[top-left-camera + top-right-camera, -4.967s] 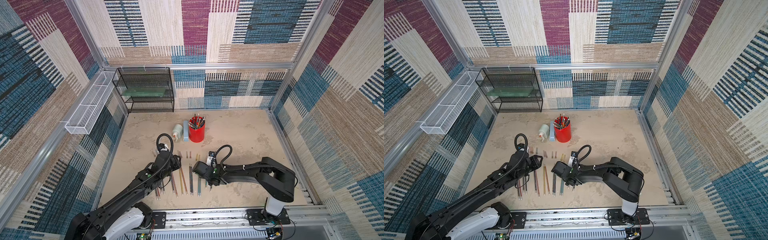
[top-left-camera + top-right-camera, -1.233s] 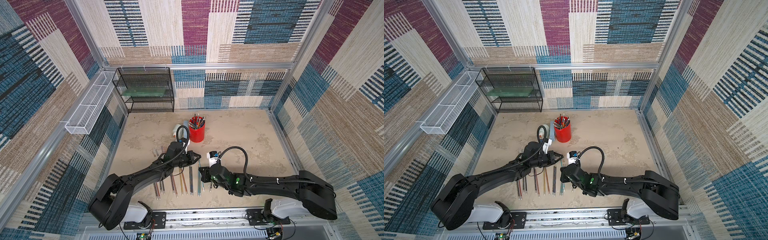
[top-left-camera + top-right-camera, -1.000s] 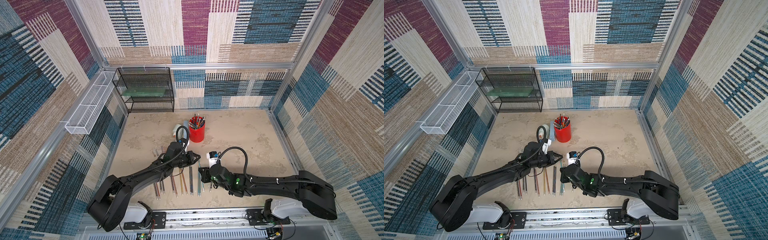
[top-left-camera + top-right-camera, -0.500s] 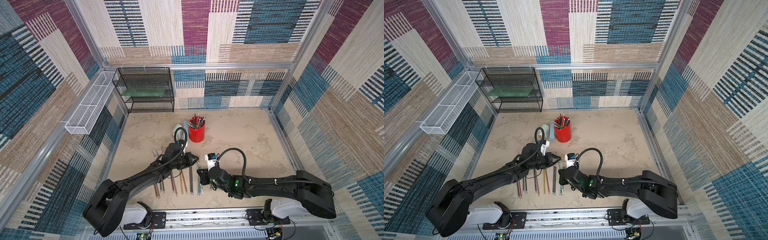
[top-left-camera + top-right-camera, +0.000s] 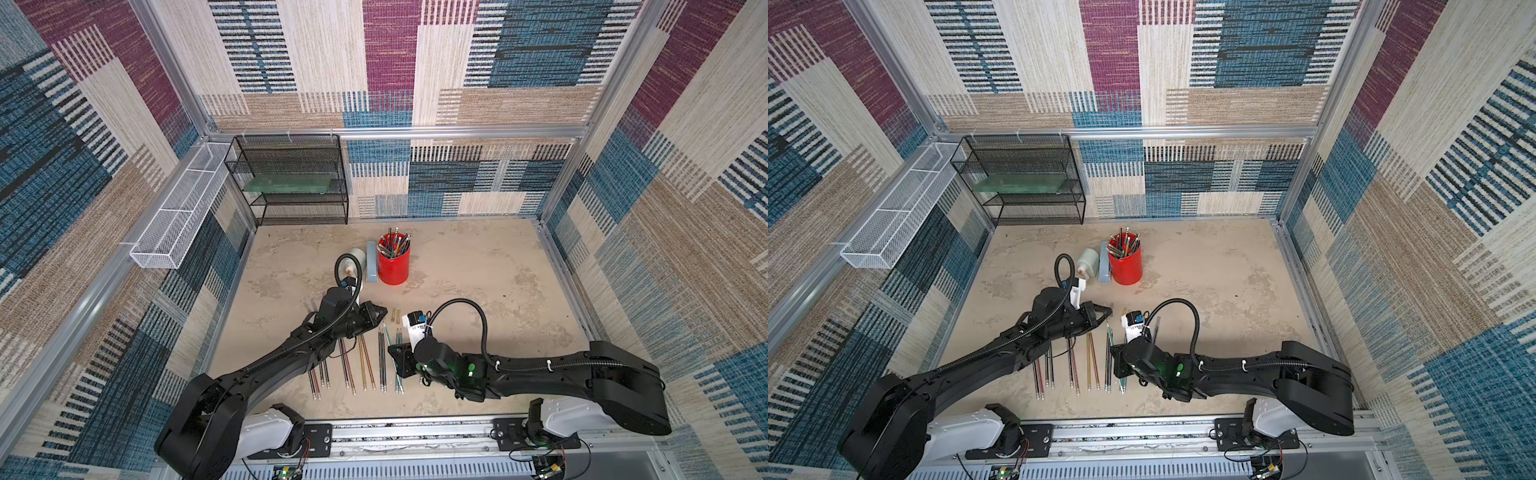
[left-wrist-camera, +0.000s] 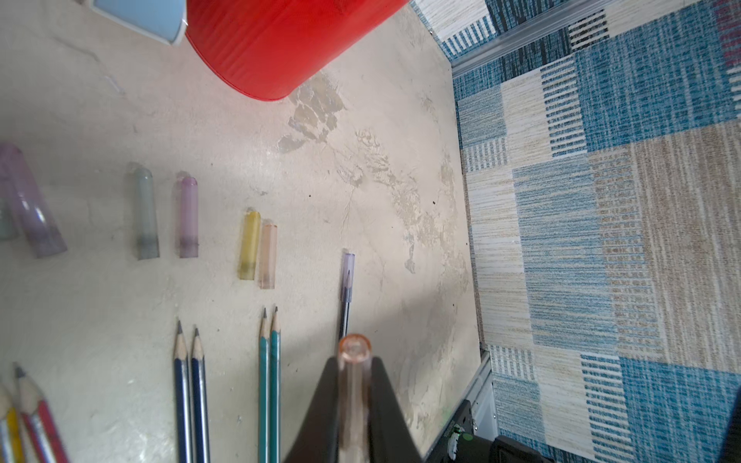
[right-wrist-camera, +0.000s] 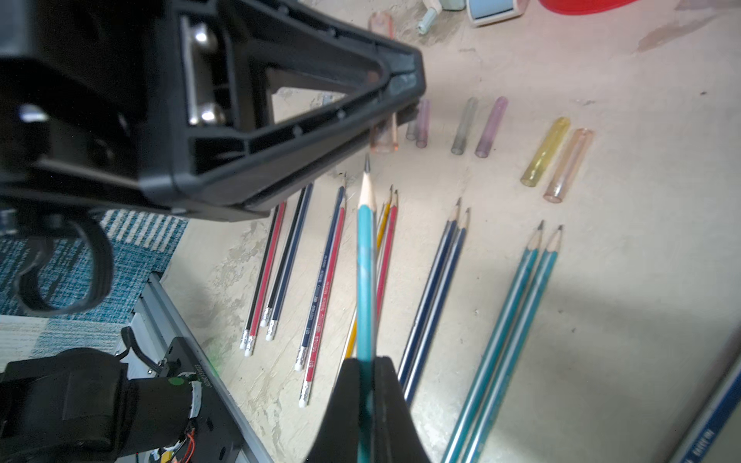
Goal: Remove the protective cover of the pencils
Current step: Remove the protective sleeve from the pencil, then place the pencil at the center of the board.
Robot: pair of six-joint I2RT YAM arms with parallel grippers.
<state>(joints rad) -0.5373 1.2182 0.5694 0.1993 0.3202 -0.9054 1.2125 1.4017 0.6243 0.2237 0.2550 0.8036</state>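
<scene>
Teal pencil [image 7: 365, 256] gripped in right tool [image 7: 367, 368], tip near peach cap [image 6: 354, 348] gripped in left tool [image 6: 353, 373].

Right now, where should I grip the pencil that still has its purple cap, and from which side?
Take the pencil by its dark shaft, just behind the purple cap, from above, jaws across it: it lies flat on the table, and the cap must stay free.
</scene>
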